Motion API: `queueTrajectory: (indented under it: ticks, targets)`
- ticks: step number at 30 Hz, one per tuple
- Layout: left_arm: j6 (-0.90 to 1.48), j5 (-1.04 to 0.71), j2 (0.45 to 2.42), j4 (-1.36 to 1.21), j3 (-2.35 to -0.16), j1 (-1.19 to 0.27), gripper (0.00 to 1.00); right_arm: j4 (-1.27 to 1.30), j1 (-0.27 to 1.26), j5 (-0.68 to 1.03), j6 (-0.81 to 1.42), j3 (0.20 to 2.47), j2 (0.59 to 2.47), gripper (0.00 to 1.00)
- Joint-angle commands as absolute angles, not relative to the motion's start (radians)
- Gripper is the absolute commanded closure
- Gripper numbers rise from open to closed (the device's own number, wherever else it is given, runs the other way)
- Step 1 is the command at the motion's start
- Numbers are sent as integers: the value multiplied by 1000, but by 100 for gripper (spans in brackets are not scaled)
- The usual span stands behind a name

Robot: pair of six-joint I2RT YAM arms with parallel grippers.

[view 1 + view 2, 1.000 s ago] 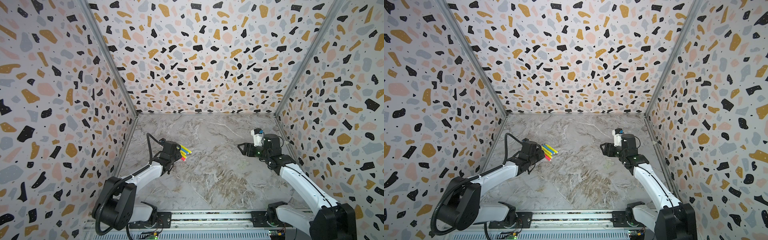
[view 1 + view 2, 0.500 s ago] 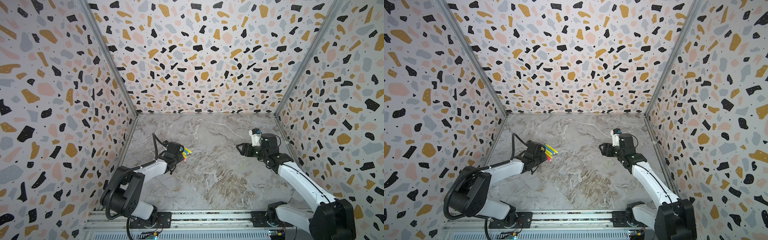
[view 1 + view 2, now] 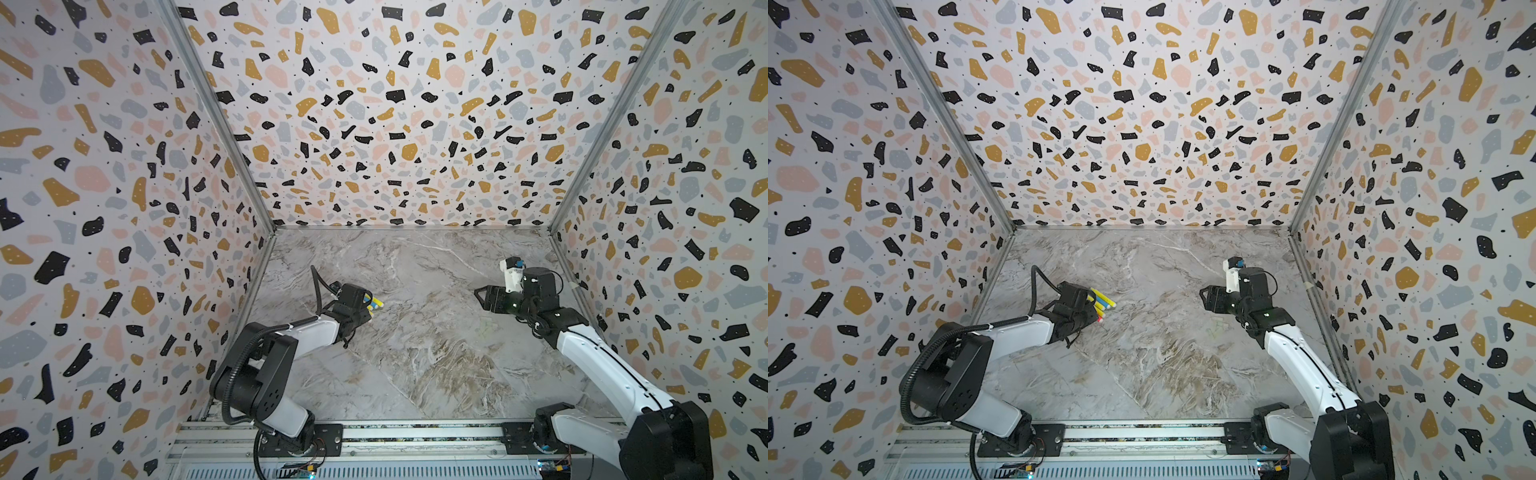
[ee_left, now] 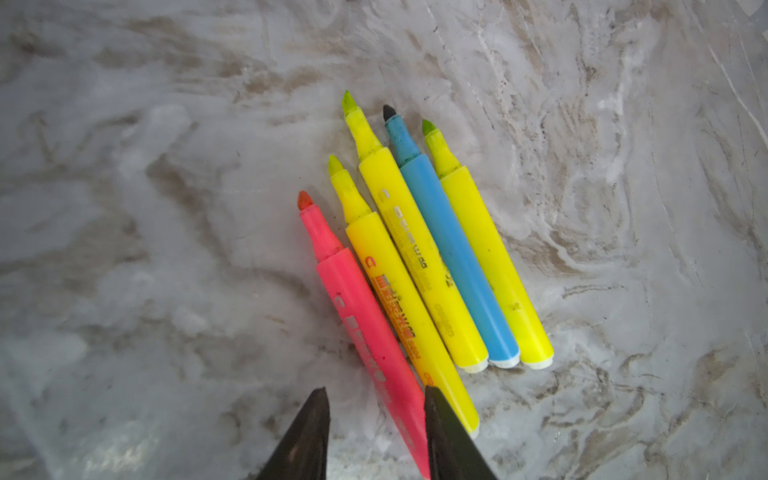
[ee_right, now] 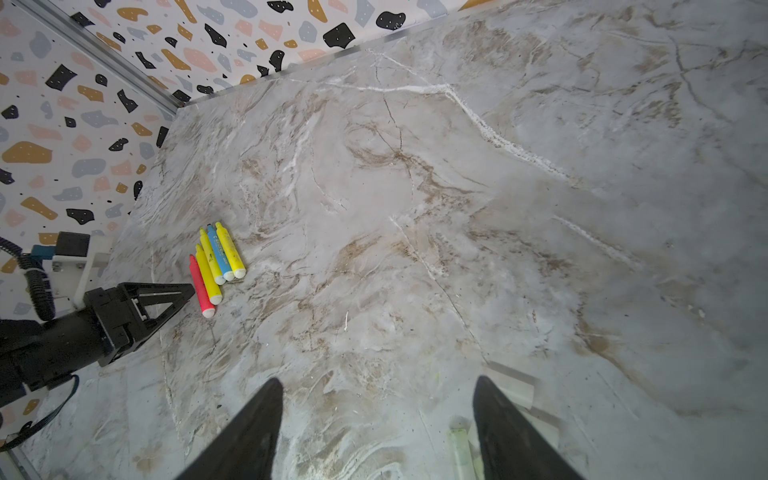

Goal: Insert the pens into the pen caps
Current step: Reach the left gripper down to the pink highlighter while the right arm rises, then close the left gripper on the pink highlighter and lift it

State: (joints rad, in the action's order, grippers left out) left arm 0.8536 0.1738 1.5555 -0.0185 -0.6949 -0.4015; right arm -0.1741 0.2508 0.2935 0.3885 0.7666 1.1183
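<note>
On my table [image 3: 1163, 374] the pens [image 3: 1104, 302] lie side by side at nine o'clock from centre, the left end effector [image 4: 374, 390] over the outermost one's rear end. The right end effector [image 5: 376, 379] sits at three o'clock, well apart.

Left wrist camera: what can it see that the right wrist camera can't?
Only the left wrist view shows the print on the pens and the left gripper's tips either side of the pink pen's back end. Only the right wrist view shows the spotty wall, the open right gripper and see-through tubes, maybe caps, beside it. Both show five uncapped pens on the marble table.
</note>
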Motion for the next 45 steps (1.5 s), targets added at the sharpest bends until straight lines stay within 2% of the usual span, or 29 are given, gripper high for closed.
queueTrajectory:
  ticks: [1,18,34,45]
  targets:
    - [851,202,1573,-29,-741,-407,62,-169,255,279,394,756,1084,27]
    - [877,204,1609,-41,-724,-407,63,-164,255,267,415,776,1059,28]
    - [919,220,1633,-35,-692,-407,70,-168,255,244,431,774,1035,29]
    - [960,305,1592,7,-648,-407,76,-188,253,210,444,784,1011,29]
